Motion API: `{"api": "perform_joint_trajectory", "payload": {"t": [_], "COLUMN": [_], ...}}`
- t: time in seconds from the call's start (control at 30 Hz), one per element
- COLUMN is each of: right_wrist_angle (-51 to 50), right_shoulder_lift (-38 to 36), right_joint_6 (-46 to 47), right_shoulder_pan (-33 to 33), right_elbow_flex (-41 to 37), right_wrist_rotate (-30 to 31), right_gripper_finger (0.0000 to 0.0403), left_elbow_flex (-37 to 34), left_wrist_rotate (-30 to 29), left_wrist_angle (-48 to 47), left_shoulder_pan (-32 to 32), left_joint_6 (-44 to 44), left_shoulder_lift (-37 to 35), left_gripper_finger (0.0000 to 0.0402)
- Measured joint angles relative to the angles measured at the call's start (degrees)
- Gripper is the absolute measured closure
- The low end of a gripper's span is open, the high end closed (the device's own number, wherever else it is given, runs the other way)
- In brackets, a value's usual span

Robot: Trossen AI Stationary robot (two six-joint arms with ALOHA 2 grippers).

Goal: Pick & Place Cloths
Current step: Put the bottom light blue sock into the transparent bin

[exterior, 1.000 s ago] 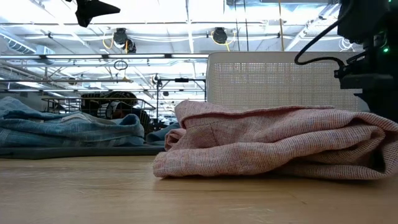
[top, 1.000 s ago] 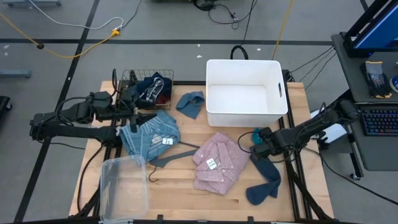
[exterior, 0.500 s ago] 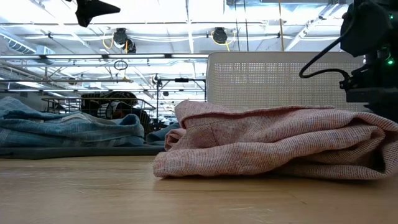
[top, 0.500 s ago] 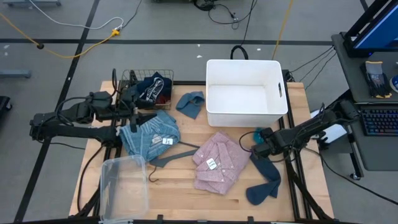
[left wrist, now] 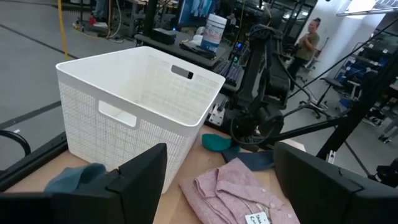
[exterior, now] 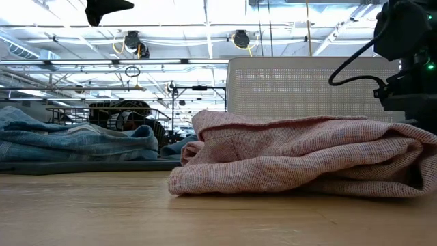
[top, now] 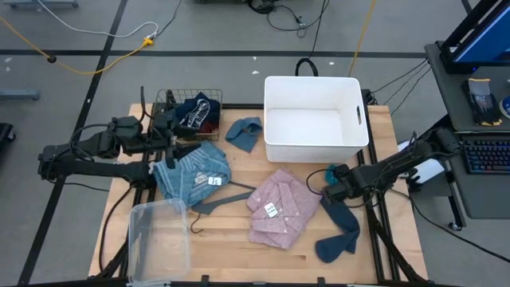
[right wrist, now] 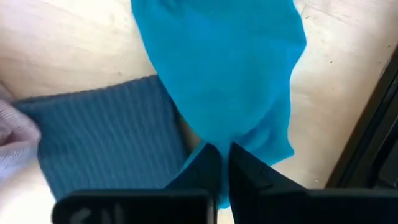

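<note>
Dark cloths (top: 194,112) fill the wire basket (top: 163,99).

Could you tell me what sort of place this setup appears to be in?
Probably a robotics lab or workshop in an industrial hall: cables trail over a taped concrete floor, a keyboard sits on a desk beside the table, and exposed ceiling ducts run overhead.

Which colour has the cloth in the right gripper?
Teal cloth; right gripper; right wrist view.

Teal cloth (right wrist: 217,81): we see it crumpled, partly over the navy cloth (top: 339,231).
Pink checked shirt (top: 279,207): folded, mid-table.
Denim (top: 191,171): bunched, left.
Grey-blue cloth (top: 245,132): beside it.
</note>
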Motion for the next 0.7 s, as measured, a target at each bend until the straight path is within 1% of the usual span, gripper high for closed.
{"api": "perform_joint_trajectory", "payload": {"t": [0.17, 0.27, 0.37, 0.43, 0.57, 0.6, 0.7], "right_wrist_angle": [-2.6, -5.5, -7.8, -7.7, -3.4, -1.2, 8.4], "right_shoulder_lift": [-2.3, -4.0, -5.6, -6.9, -9.4, -10.1, -12.9], "right_joint_6": [-1.5, -2.4, -5.7, -9.6, -20.9, -23.2, -29.5], "right_shoulder_pan": [0.0, 0.0, 0.0, 0.0, 0.0, 0.0, 0.0], "right_elbow_flex": [2.3, 5.0, 8.4, 11.1, 15.9, 16.9, 18.6], "right_wrist_rotate": [0.7, 1.7, 1.5, 0.2, -4.5, -5.6, -6.0], "right_gripper_finger": [0.0398, 0.04, 0.04, 0.0401, 0.0401, 0.0402, 0.0402], "left_elbow_flex": [0.0, 0.0, 0.0, 0.0, 0.0, 0.0, 0.0], "left_wrist_rotate": [0.0, 0.0, 0.0, 0.0, 0.0, 0.0, 0.0], "left_wrist_angle": [0.0, 0.0, 0.0, -0.1, -0.2, -0.2, -0.2], "left_shoulder_pan": [0.0, 0.0, 0.0, 0.0, 0.0, 0.0, 0.0], "left_joint_6": [0.1, 0.4, 0.4, 0.4, 0.8, 1.0, 1.7], "left_shoulder_lift": [0.0, 0.0, 0.0, 0.0, 0.0, 0.0, 0.1], "left_gripper_finger": [0.0108, 0.0108, 0.0108, 0.0108, 0.0108, 0.0108, 0.0108]}}
